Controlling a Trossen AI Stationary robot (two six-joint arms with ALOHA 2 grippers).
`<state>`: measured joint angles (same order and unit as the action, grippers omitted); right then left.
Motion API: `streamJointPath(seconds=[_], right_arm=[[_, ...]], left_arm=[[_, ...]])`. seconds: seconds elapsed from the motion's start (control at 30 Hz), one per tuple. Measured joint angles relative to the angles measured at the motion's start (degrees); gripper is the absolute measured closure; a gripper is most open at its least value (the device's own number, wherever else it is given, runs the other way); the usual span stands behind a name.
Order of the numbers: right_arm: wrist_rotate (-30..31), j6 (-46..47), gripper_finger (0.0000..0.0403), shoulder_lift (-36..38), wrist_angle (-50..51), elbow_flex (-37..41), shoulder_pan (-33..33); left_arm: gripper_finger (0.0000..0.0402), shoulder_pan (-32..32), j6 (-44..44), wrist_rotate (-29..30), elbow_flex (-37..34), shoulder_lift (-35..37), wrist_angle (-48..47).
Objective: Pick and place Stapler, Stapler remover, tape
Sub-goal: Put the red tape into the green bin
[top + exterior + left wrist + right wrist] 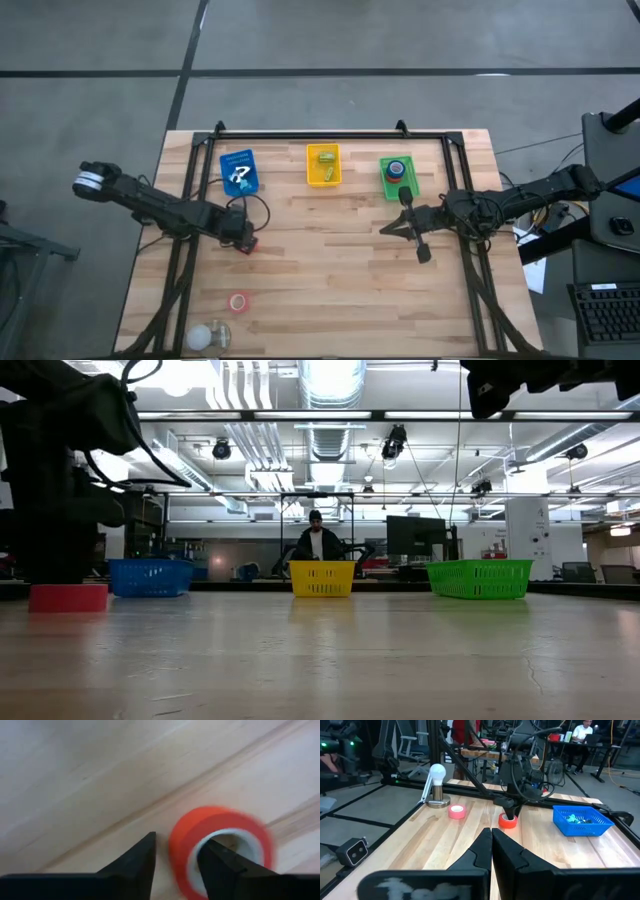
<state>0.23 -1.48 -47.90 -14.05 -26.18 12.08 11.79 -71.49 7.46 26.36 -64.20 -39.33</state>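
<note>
Left gripper (243,240) set astride the red tape roll (247,243), near-left of table.

High view: right gripper (400,226) waits before green basket (397,177); blue basket (238,171), yellow basket (323,165) far; pink roll (239,301) near, clear of the path. Left wrist view: fingers (136,859) parted, one inside the roll's core, apparently to pinch its wall; nothing gripped yet. Right wrist view: fingers (482,849) closed, empty.
</note>
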Motion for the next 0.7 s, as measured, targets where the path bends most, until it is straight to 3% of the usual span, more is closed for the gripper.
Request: streamJointPath(seconds=[0.4, 0.7], right_arm=[[0.0, 0.0, 0.0394, 0.0, -0.3, 0.0, 0.0], [0.0, 0.0, 0.0394, 0.0, -1.1, 0.0, 0.0]], left_arm=[[0.0355, -0.1, 2.3, 5.3, 2.1, 0.3, 4.0], [0.0334, -0.3, 8.0, 9.6, 2.3, 0.3, 17.5]])
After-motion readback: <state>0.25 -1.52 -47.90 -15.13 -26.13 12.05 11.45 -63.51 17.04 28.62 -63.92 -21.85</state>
